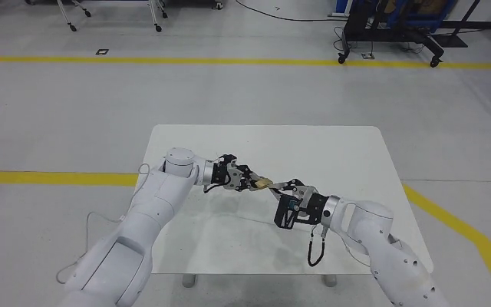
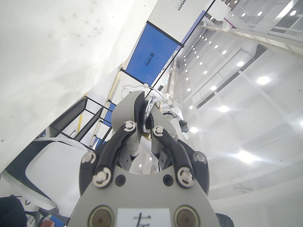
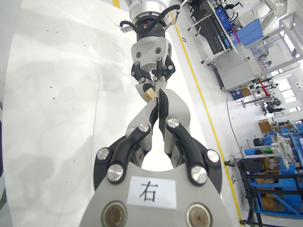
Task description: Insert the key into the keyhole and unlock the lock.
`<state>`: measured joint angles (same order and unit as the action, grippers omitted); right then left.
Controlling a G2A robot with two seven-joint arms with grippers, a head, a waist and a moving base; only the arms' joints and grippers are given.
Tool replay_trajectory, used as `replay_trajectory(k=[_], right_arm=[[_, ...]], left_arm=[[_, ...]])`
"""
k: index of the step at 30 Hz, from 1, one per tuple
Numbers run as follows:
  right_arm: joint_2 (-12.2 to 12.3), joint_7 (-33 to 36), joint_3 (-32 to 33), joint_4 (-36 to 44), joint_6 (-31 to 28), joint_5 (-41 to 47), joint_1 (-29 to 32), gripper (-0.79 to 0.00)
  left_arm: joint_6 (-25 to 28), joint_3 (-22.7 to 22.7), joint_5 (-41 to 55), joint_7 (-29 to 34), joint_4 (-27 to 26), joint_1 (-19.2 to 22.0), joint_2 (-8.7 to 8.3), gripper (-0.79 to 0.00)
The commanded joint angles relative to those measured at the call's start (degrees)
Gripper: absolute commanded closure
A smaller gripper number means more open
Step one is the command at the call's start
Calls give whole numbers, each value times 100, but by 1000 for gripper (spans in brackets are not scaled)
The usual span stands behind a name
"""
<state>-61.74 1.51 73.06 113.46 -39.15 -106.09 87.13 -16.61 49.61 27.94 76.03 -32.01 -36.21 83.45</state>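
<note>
Above the middle of the white desk (image 1: 345, 153), the two grippers met tip to tip. The left gripper (image 1: 247, 181) was clamped on the brass lock (image 1: 263, 183), with the silver shackle (image 2: 149, 109) pinched between its pads. The right gripper (image 3: 158, 95) was closed, pads pressed together and tips touching the lock's body. Whether a key sat between them could not be told.

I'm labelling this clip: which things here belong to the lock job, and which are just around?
Job: brass padlock; left gripper, holding it; right gripper, shut, tip at the padlock.
Just around: white table; yellow floor line; grey cabinet.
</note>
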Motion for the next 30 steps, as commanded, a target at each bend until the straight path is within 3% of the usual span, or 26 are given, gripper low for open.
replay_trajectory(k=[1, 30], right_arm=[[21, -68, 6, 61, 11, -185, 77, 0], [34, 623, -405, 94, 151, -669, 1, 0]], left_arm=[[-56, 19, -26, -23, -76, -30, -24, 0], [-332, 100, -282, -248, -678, -272, -213, 0]])
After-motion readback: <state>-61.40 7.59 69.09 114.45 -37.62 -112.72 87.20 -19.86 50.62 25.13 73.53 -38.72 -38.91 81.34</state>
